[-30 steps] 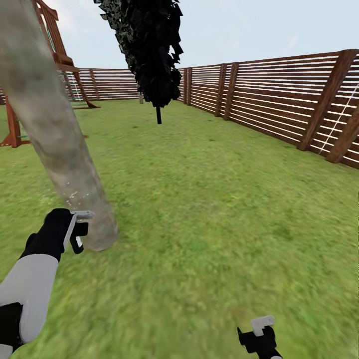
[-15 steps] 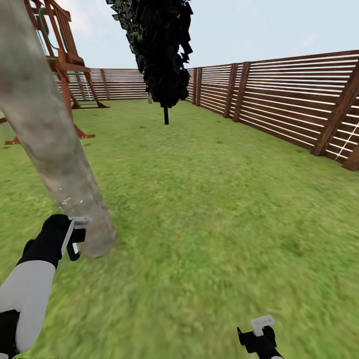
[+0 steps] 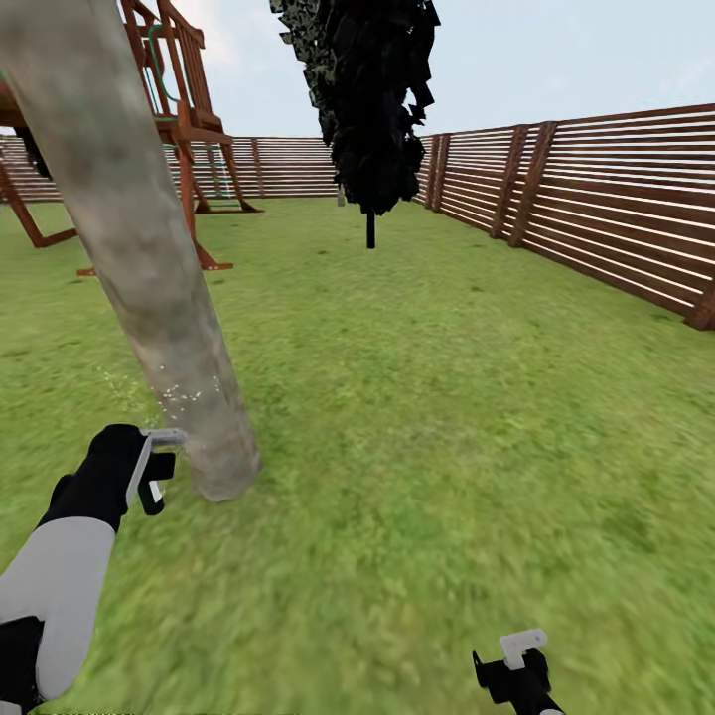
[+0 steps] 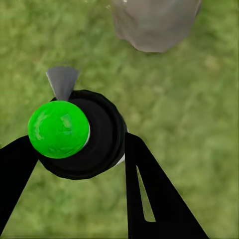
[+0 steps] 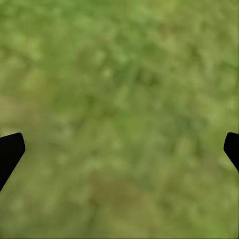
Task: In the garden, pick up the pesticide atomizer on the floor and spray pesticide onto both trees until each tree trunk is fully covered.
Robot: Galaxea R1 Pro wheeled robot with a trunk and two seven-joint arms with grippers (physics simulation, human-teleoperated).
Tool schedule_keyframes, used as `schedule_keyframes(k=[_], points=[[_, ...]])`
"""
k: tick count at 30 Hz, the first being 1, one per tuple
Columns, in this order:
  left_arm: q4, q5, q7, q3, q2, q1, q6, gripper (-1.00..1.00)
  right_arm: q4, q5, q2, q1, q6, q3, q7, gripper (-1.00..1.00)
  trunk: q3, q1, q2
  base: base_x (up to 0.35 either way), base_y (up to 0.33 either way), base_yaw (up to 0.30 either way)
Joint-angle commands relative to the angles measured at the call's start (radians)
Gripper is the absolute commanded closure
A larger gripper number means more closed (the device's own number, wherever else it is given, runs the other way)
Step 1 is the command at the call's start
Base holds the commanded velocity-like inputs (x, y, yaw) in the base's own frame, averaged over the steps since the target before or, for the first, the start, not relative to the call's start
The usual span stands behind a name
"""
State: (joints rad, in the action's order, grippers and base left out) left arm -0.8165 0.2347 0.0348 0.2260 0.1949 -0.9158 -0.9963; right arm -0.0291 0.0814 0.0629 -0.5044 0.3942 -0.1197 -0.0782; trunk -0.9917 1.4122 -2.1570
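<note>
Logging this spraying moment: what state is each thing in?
Left gripper: shut on the atomizer.
Atomizer: held, nozzle toward the tree trunk.
Tree trunk: upright, white pesticide specks low down.
Right gripper: open, empty, over the lawn.

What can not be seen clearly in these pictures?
- Trunk: the head view's top edge cuts it off, so its upper part and foliage are unseen.
- Atomizer: the left wrist view sees it from above, so its body is hidden under the green cap.
- Right gripper: the picture's edges cut off all but the fingertips.
</note>
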Motion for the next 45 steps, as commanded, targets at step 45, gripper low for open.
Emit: schedule_keyframes(k=[45], points=[[0.015,-0.043,0.004,0.104,0.01,0.221,0.242,1.0,0.0,0.005,-0.006,0.0,0.0,-0.002,-0.001,-1.0,0.0,0.0,0.0,0.144,-0.135,0.105]])
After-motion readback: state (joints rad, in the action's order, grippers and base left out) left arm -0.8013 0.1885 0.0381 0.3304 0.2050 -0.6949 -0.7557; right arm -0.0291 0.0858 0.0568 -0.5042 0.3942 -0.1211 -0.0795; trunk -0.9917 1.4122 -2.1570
